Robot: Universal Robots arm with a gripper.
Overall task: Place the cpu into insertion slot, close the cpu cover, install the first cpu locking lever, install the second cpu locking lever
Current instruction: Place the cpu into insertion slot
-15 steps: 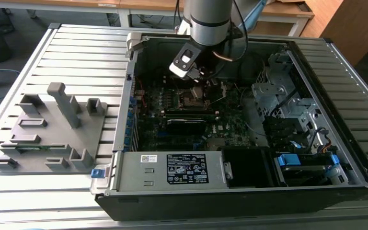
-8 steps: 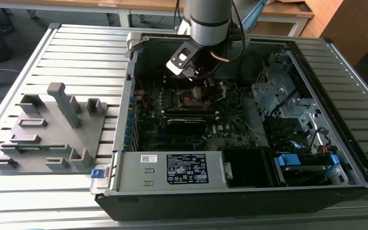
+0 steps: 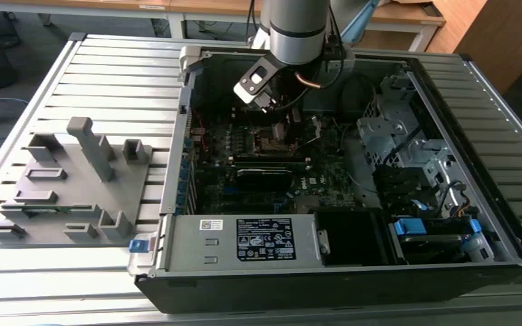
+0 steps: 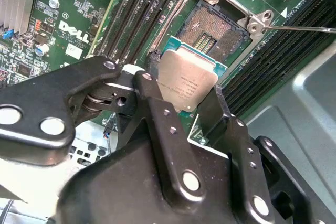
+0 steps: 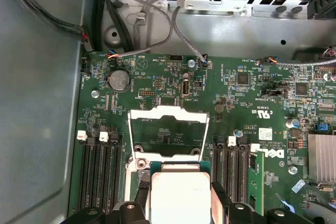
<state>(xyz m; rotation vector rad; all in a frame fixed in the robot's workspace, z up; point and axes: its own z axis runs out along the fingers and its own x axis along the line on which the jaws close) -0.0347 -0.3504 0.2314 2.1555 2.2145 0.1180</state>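
Silver-topped cpu is hanging clamped in the end effector near the insertion slot, likely needing level, square alignment.

cpu: dull silver metal top; pincer: smooth black metal; insertion slot: silvery metal rim

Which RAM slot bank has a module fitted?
Black slot bank nearer the finned silver heatsink: green memory module stands in it; the other bank is empty.
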